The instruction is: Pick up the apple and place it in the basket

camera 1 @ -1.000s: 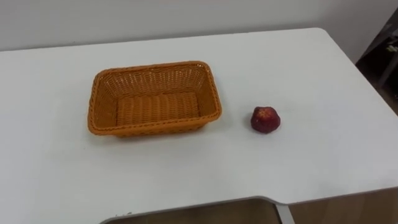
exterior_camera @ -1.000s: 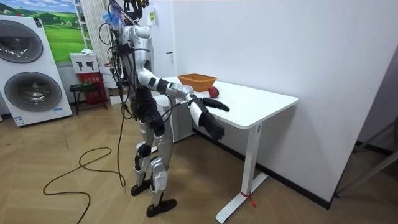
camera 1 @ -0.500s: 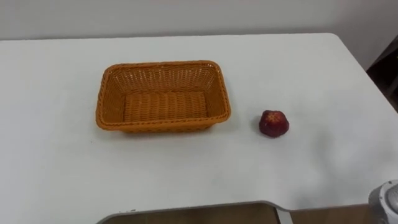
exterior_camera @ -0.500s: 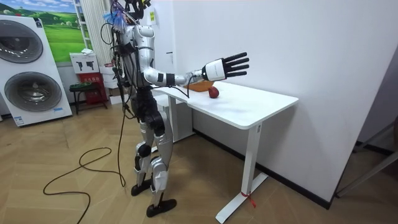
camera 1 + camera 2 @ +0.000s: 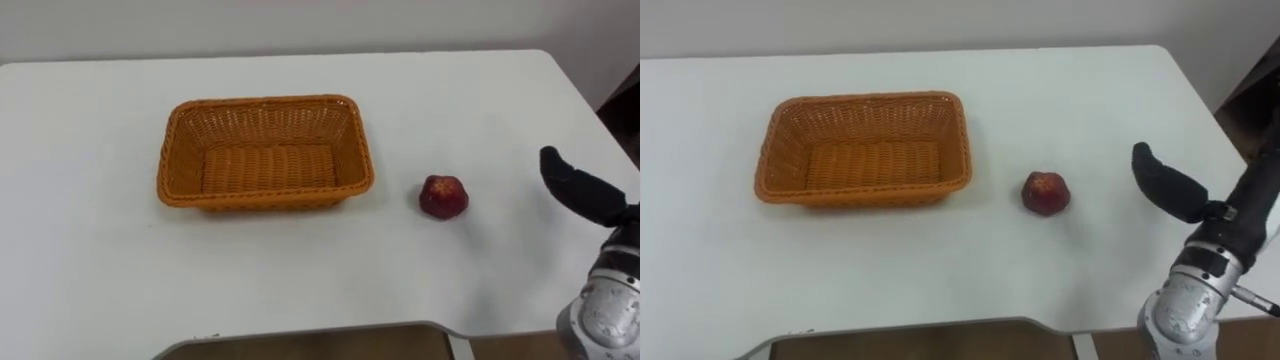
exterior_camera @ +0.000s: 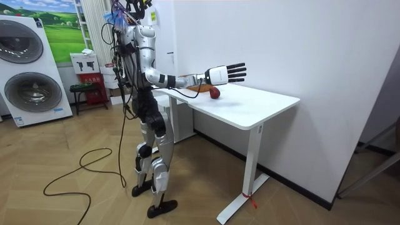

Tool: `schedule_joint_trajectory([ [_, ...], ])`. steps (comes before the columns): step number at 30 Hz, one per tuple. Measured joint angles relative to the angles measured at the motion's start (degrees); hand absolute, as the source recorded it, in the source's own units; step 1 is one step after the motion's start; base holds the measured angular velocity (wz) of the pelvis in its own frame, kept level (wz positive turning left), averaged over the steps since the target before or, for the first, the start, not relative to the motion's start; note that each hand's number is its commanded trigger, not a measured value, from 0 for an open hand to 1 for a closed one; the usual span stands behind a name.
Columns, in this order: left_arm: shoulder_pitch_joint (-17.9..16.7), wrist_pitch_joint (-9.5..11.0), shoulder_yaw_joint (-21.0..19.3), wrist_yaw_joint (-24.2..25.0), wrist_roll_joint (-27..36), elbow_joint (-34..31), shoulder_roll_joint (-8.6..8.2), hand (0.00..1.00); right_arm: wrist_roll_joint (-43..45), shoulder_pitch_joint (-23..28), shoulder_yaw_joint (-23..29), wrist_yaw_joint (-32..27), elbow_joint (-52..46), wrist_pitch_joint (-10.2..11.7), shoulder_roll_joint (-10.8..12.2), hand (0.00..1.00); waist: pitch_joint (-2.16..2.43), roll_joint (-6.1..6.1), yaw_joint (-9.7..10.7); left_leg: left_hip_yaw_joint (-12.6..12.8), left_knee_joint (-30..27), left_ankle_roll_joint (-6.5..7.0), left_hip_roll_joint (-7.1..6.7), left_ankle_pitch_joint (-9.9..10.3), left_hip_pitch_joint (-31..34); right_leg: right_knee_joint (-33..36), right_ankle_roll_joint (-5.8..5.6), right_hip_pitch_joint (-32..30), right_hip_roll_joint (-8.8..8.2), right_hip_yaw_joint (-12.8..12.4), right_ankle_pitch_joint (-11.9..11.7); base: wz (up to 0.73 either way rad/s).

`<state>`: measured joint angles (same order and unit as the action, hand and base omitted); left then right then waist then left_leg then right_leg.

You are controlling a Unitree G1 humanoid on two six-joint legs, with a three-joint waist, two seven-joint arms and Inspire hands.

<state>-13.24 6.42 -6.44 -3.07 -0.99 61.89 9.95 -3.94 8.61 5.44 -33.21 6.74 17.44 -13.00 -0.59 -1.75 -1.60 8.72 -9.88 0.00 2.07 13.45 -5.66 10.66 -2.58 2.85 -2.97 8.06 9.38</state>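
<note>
- The orange basket [image 5: 265,150] sits empty on the white table [image 5: 90,260]
- The apple [image 5: 443,196] lies on the table, right of the basket and left of the robot hand
- The right robot hand [image 5: 582,190] is near the apple, open with straight fingers, holding nothing
- It was lower a moment ago; now it is higher

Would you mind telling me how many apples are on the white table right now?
1: the apple lies on the white table, just right of the basket, whose inside holds none.
</note>
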Motion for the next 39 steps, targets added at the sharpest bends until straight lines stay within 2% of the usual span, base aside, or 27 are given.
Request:
schedule_joint_trajectory([
  [10, 0.0, 0.7, 1.1, 0.3, 0.2, 0.0, -0.01, 0.0, 0.0, 0.5, -4.3, 7.2, 1.5, -0.1, -0.7, 0.0, 0.15, -0.1, -0.4, -0.1, 0.1, 0.0, 0.01, 0.0, -0.6, -0.1, 0.0, 0.5, 0.0, 0.0, 0.0, 0.0],
  [18, -0.1, 1.2, 1.2, 0.5, 0.3, 0.1, 0.03, 0.0, -0.3, 0.4, -5.8, 8.8, 1.5, -0.1, -0.7, 0.0, 0.3, -0.16, -0.3, -0.1, 0.2, 0.0, 0.03, 0.0, -1.4, 0.0, 0.0, 1.2, -0.01, 0.0, 0.0, 0.0],
  [26, -0.1, 1.2, 1.2, 1.5, 0.3, 0.2, 0.03, 0.0, -0.3, 0.4, -6.0, 11.6, 1.5, -0.1, -0.7, 0.0, 0.62, -0.69, -0.3, -0.1, 0.2, 0.0, 0.02, 0.0, -1.3, 0.1, 0.02, 1.3, -0.01, 0.0, 0.0, 0.0],
  [39, 0.1, 1.2, 1.2, 1.5, 0.3, 0.7, 0.04, 0.0, 0.1, 0.4, -6.6, 14.3, 1.5, -0.1, -0.7, 0.0, 0.17, -0.56, -0.4, -0.1, 0.2, 0.0, 0.05, 0.0, -1.0, 0.0, 0.02, 0.9, 0.0, 0.0, 0.0, 0.0],
])
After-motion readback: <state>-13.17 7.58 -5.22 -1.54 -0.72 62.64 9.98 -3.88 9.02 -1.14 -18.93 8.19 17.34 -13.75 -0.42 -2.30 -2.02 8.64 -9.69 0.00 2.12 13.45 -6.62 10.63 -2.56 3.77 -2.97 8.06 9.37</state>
